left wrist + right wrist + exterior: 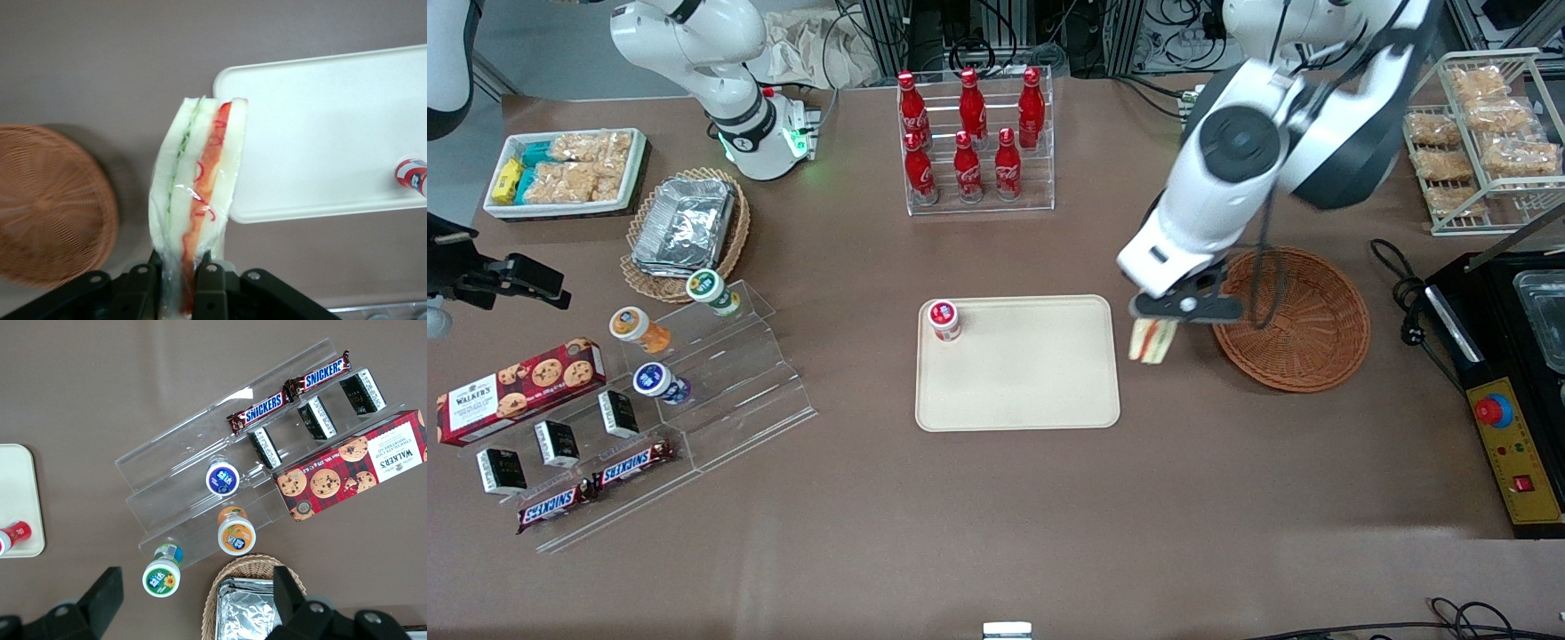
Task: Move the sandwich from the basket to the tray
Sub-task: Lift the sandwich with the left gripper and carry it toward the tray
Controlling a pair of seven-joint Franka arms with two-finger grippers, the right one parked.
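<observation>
Sandwich point(197, 193), plastic-wrapped white-bread wedge, pinched in claw point(1158, 327) between round brown wicker basket point(1303, 320) and flat beige tray point(1032, 391); lowering onto tray likely follows.

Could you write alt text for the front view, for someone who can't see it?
The end effector holds a sandwich above the table, between a brown wicker basket and a beige tray with a red-capped cup.

Left arm reaches down — gripper point(1158, 322) raised, fingers point(208, 283) pinched close.
</observation>
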